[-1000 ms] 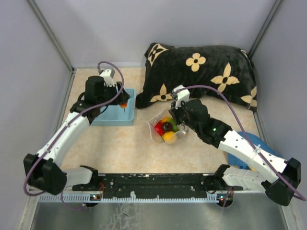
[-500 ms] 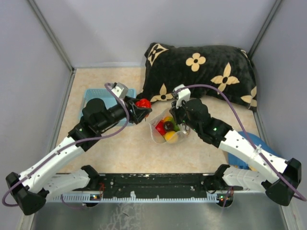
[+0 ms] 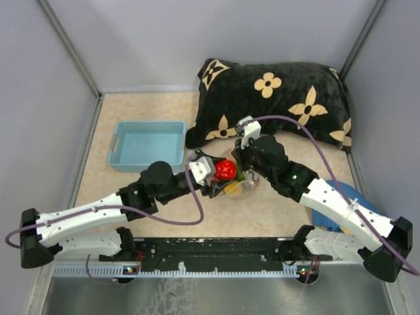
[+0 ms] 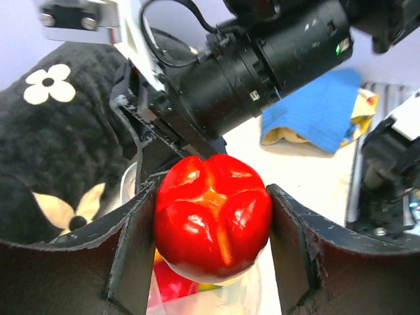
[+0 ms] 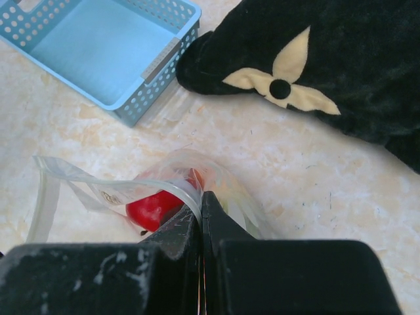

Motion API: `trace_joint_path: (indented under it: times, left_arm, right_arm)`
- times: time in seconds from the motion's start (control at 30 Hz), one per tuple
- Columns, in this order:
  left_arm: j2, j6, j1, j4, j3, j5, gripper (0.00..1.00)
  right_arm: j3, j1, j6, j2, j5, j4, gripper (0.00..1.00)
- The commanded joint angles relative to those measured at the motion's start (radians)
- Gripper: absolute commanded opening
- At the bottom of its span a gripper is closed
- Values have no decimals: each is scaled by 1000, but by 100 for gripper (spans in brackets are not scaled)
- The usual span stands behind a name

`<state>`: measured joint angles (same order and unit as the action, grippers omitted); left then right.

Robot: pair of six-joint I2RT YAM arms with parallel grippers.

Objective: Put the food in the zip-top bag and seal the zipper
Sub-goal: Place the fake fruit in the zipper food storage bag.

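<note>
The left gripper (image 3: 218,172) is clamping a glossy, lobed red plastic pepper (image 4: 213,226) just over the crinkly clear zip-top bag (image 5: 88,188), whose thin rim the right gripper (image 5: 201,213) is pinching tight.

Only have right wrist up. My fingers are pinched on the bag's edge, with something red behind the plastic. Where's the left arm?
Observer: Top view puts the left gripper at the mouth of the zip-top bag, right beside the right gripper.
Operator: Carrying anything?
Observer: Yes. Left wrist view shows a red toy pepper clamped between its fingers.
Operator: Lined up over the opening?
Observer: Looks so. In the left wrist view, a red piece inside the bag sits directly beneath the pepper.
</note>
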<state>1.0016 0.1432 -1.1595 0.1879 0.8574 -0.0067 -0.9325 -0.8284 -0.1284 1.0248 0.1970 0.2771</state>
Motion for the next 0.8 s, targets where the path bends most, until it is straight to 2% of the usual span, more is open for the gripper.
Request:
trace_joint_path:
  times: [0.0,0.27,0.5,0.77]
  left_arm:
    - [72,221,-53,86,-11,-123,48]
    - [178,364,-69,169,-45,-191,48]
    - [287,434,-67,227,-65,-322,52]
    - [361,446,-65,283,-50,-504,69]
  right_arm:
    - [-75,2,-12,-39,-9,-48,0]
    - [-76,1,-14,-49,-6,-36,0]
    - [-81,2,-15,-55,-12,-30,0]
    - [-77,2,-16,-57,-12,-28,0]
